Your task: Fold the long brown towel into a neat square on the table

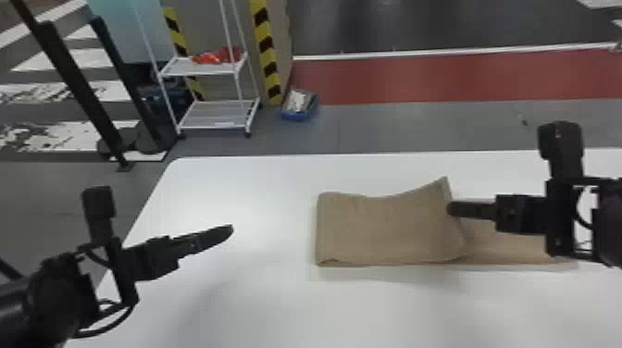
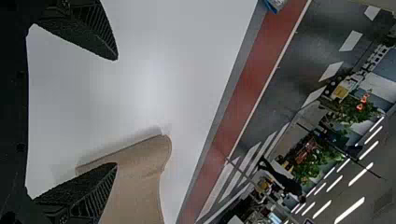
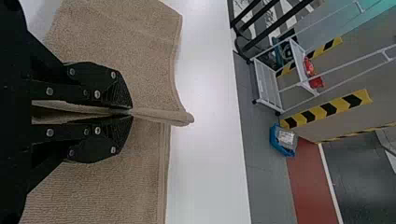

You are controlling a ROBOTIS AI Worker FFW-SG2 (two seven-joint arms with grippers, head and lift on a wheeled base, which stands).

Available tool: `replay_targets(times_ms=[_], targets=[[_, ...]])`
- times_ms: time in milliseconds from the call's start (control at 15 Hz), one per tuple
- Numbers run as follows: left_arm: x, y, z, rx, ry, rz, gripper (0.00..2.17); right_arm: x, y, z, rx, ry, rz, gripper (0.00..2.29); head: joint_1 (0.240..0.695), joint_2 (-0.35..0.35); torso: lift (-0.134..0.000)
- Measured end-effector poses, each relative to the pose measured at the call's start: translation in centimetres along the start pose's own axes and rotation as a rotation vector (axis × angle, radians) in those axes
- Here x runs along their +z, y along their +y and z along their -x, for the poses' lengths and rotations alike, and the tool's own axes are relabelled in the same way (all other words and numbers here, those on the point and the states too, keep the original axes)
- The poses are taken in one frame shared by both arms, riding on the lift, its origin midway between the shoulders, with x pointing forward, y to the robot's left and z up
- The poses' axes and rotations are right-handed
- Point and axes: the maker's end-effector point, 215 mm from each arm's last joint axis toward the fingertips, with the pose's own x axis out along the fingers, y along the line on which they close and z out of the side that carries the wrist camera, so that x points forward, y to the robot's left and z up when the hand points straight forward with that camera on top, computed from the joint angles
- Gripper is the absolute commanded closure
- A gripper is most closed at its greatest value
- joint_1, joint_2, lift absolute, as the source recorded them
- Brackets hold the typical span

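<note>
Right hand (image 3: 131,112) pinches upper layer (image 1: 384,226) of brown towel (image 1: 504,250), part-folded on worktop (image 1: 259,199); left hand (image 2: 116,112) wide, apart from it. Pull layer taut, match long edges, lay flat before letting go.

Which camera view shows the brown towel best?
The head view: the towel appears nearly whole, with its fold visible. The left wrist view shows one end; the right wrist view shows an edge pinched in the right gripper.
</note>
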Motion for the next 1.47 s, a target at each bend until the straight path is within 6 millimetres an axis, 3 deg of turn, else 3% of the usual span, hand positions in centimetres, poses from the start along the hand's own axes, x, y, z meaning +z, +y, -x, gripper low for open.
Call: replay_targets(times_ms=[200, 400, 467, 867, 1067, 1267, 1467], targets=[[-0.1, -0.2, 0.1, -0.005, 0.000, 0.000, 0.08, -0.8, -1.1, -0.2, -0.010, -0.006, -0.004, 0.99, 0.695, 0.147, -0.124], [-0.3, -0.1, 0.1, -0.003, 0.002, 0.001, 0.08, 0.4, 0.1, 2.1, 0.040, -0.044, -0.053, 0.99, 0.695, 0.147, -0.124], [-0.4, -0.2, 0.2, -0.003, 0.003, 0.001, 0.08, 0.5, -0.4, 2.7, 0.036, -0.056, -0.067, 0.99, 0.695, 0.143, -0.124], [-0.6, -0.4, -0.1, -0.002, 0.006, 0.001, 0.08, 0.4, -2.6, 3.0, 0.016, -0.074, -0.096, 0.99, 0.695, 0.112, -0.124], [-0.7, -0.2, -0.1, 0.006, 0.007, 0.001, 0.08, 0.1, -2.1, 3.6, 0.035, -0.069, -0.115, 0.99, 0.695, 0.115, -0.124], [-0.9, -0.2, -0.2, 0.007, 0.011, 0.003, 0.08, 0.2, -3.5, 3.5, 0.006, -0.084, -0.106, 0.99, 0.695, 0.099, -0.124], [-1.0, -0.1, -0.2, 0.014, 0.013, 0.002, 0.08, 1.5, -3.1, 4.1, 0.024, -0.100, -0.120, 0.99, 0.695, 0.101, -0.124]])
